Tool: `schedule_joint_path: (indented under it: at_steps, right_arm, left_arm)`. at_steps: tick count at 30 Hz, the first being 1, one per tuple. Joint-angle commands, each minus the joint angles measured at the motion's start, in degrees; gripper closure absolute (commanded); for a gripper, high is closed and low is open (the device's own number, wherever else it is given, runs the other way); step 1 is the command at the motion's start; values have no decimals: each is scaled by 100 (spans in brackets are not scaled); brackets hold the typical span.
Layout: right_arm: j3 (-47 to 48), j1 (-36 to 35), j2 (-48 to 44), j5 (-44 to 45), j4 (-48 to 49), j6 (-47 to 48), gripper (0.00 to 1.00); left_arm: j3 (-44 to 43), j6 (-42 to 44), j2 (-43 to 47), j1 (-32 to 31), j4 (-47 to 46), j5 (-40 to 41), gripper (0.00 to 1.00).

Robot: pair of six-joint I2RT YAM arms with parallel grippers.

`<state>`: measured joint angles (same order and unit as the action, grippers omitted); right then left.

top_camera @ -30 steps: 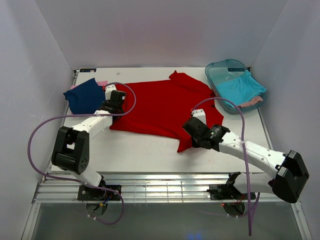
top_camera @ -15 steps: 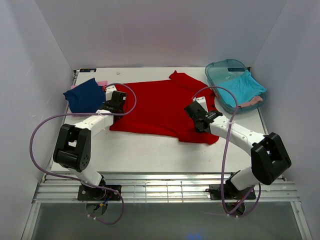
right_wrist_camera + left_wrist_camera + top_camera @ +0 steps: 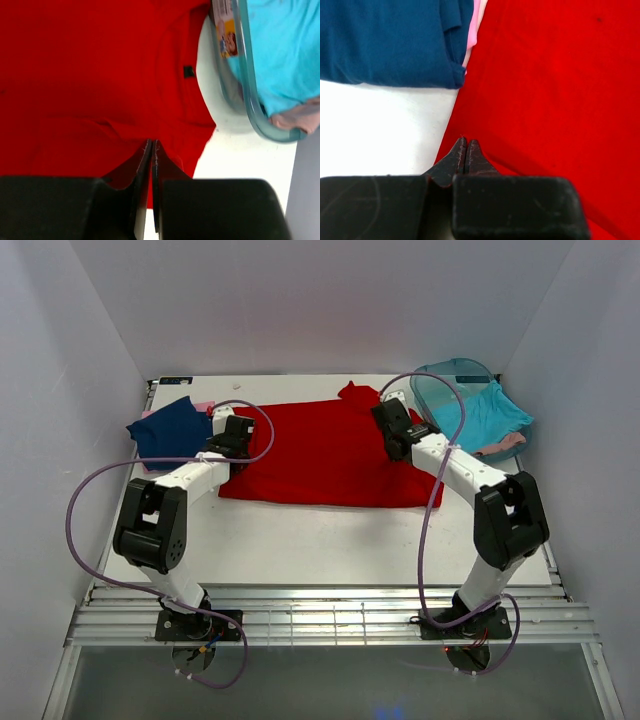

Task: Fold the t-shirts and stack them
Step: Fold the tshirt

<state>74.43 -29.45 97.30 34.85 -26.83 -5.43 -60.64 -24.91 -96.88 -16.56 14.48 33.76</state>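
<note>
Red shirt [image 3: 320,455] flat on table [image 3: 300,540], left gripper [image 3: 466,142] fingers pressed together at its left edge, right gripper [image 3: 151,142] fingers pressed together over its right side, navy shirt [image 3: 168,430] beside.

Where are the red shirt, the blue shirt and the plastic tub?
red shirt [image 3: 320,455], overhead view, middle of its flat body
blue shirt [image 3: 168,432], overhead view, centre of the folded bundle
plastic tub [image 3: 470,363], overhead view, far rim
</note>
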Motion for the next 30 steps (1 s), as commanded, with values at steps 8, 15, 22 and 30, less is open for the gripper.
schedule_joint_path:
  at_steps: [8,15,22,30]
  right_arm:
    - [1292,185,852,92,284,517,92]
    - [1741,256,1019,356,257,798,92]
    - [1890,396,1256,330,240,816,92]
    - [2145,537,1696,259,196,833,92]
  left_arm:
    - [-335,3,-86,91,-182,421,100]
    - [-53,-32,205,153,-463,649,100]
    - [70,3,205,197,-762,676,100]
    - [-150,65,-340,241,-789,597,100]
